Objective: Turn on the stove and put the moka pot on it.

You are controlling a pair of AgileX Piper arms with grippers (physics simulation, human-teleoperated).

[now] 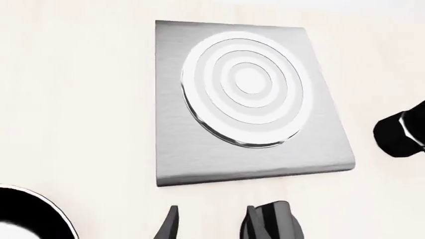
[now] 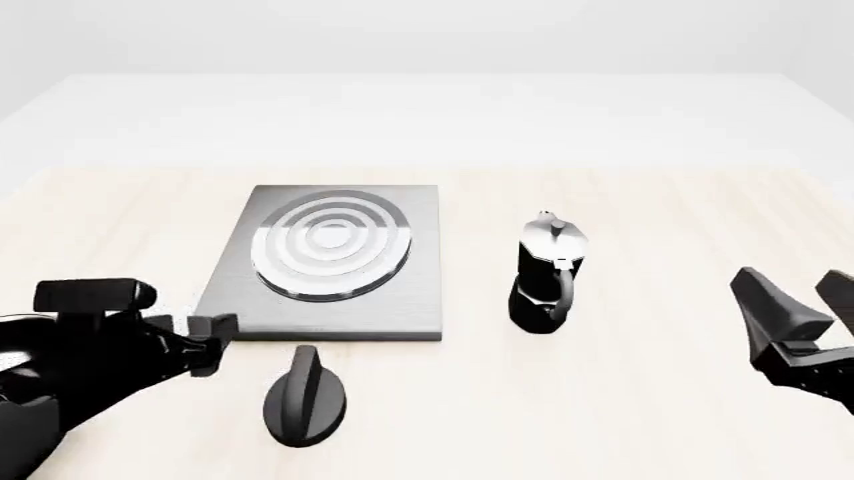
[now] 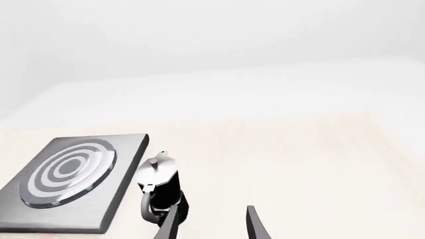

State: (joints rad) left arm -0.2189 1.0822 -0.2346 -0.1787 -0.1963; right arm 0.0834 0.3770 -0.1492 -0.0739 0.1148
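Moka pot (image 2: 547,272) upright just right of the stove (image 2: 334,262), off the rings, awaiting pickup; right gripper (image 2: 798,305) spread, empty; left gripper (image 1: 212,221) seemingly parted, empty, near black knob (image 2: 307,395).

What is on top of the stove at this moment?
Nothing stands on the stove; its burner rings are bare. The moka pot stands upright on the table to its right, apart from it. No part of the plate's top is covered.
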